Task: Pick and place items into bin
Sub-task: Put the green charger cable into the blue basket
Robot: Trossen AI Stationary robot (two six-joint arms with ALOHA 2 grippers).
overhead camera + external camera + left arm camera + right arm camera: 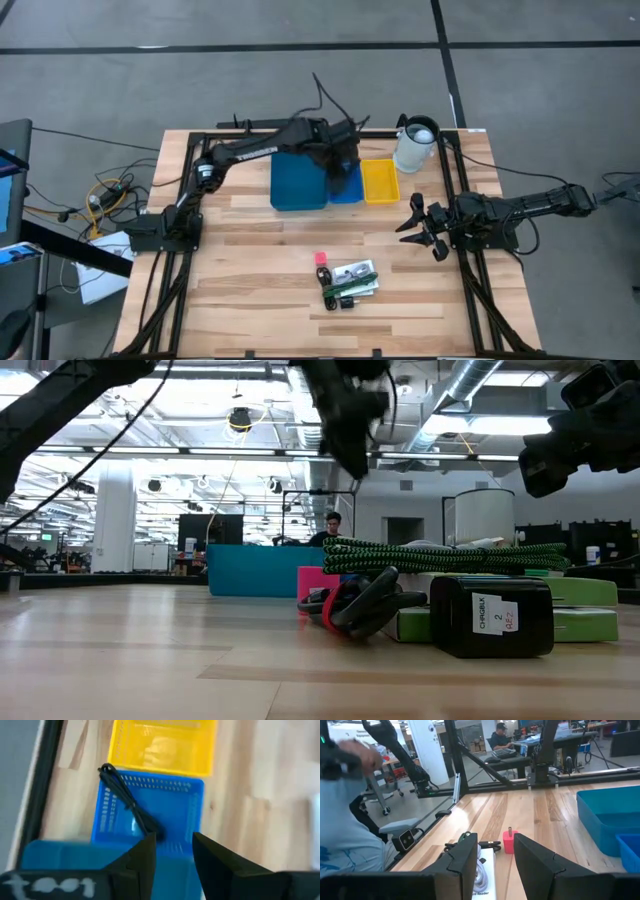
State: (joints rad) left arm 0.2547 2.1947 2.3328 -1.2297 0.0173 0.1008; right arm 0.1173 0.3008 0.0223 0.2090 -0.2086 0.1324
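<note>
Left gripper (172,851): spread, empty, above small blue bin (150,810) holding a black cable (125,800).
Right gripper (495,857): spread, empty.

Seen from directly overhead, the whole wooden table (250,290) sits in the middle of the high view, while the low camera sits at tabletop level close behind the pile of small items (440,605), facing the blue bin (262,570). The left wrist camera looks steeply down into the small blue basket (150,805) beside that bin; the right wrist camera looks level across the table at the same pile (482,857).
</note>
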